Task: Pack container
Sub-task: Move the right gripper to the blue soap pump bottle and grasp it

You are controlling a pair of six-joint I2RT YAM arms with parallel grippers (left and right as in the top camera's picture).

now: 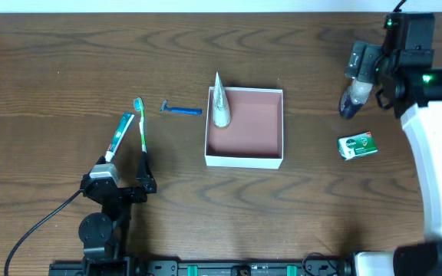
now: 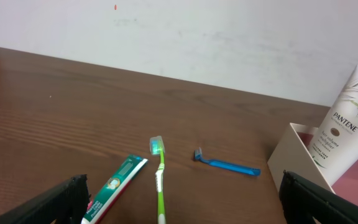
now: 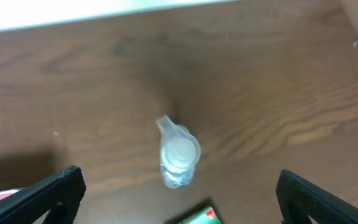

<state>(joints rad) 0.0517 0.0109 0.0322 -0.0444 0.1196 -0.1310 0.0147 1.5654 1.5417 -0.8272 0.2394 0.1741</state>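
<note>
While agape, right claw (image 3: 179, 180) above bottle (image 3: 179, 151).

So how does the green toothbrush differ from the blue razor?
The toothbrush is green and white and longer; the razor is blue and shorter. The toothbrush points toward the far edge, while the razor lies crosswise. Both lie flat on the table, outside the container.

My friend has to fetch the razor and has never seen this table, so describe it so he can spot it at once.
Find the container, the big square white-walled box in the middle of the scene. Just off its left wall, near the far corner, the razor lies flat between the box and the green toothbrush. It is small and all blue, shorter than the toothbrush.
</note>
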